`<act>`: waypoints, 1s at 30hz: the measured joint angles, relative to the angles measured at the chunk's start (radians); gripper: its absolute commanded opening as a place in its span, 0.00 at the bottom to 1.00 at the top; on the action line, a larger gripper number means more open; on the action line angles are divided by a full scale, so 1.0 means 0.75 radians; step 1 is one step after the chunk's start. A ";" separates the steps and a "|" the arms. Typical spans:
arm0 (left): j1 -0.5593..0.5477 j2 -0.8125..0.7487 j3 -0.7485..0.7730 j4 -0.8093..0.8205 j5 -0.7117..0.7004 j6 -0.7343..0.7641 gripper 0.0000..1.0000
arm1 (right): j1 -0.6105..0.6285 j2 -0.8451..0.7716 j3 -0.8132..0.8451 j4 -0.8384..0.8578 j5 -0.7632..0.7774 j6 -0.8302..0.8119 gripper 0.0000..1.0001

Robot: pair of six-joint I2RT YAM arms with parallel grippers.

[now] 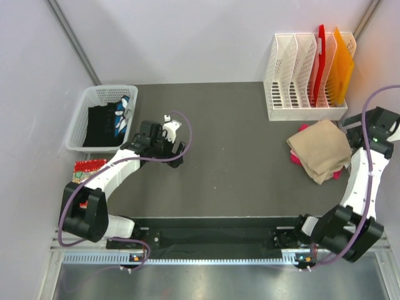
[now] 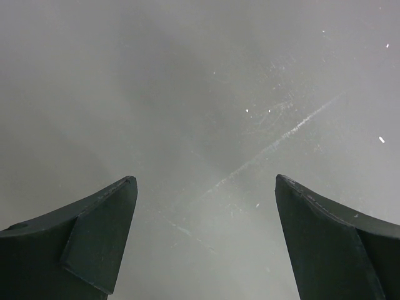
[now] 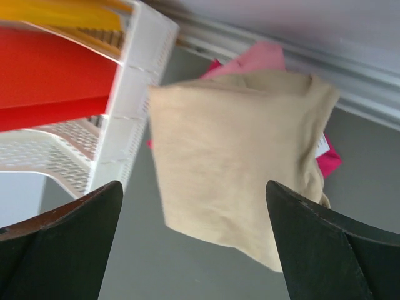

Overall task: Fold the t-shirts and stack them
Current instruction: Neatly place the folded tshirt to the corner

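A folded tan t-shirt lies on top of a folded pink t-shirt at the table's right side. Both show in the right wrist view, the tan t-shirt over the pink t-shirt. My right gripper is open and empty, just right of the stack; its jaws stand wide apart. A dark t-shirt lies in the white basket at the left. My left gripper is open and empty over bare table, right of the basket.
A white file rack with red and orange folders stands at the back right, close behind the stack. A red patterned item lies at the table's left edge below the basket. Grey walls enclose the table.
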 measured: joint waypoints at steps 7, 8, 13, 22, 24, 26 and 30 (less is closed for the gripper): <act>0.009 -0.004 0.000 -0.004 0.000 0.001 0.97 | 0.020 -0.164 0.084 0.064 -0.077 -0.005 0.92; 0.013 -0.009 0.000 -0.006 -0.001 0.001 0.97 | 0.033 -0.160 0.077 0.090 -0.110 -0.005 0.92; 0.033 -0.032 0.000 -0.006 -0.003 0.006 0.97 | 0.152 0.071 0.059 0.235 -0.235 -0.005 0.92; 0.070 -0.036 0.000 -0.010 -0.035 0.041 0.97 | 0.196 0.462 -0.048 0.288 -0.179 -0.005 0.92; 0.079 -0.041 0.000 -0.012 -0.042 0.043 0.97 | 0.205 0.469 -0.048 0.287 -0.131 -0.004 0.92; 0.086 -0.061 0.000 -0.012 -0.053 0.049 0.98 | 0.211 0.474 -0.049 0.289 -0.098 -0.004 0.93; 0.092 -0.121 -0.001 -0.011 -0.079 0.068 0.98 | 0.212 0.512 -0.048 0.310 -0.091 -0.007 0.95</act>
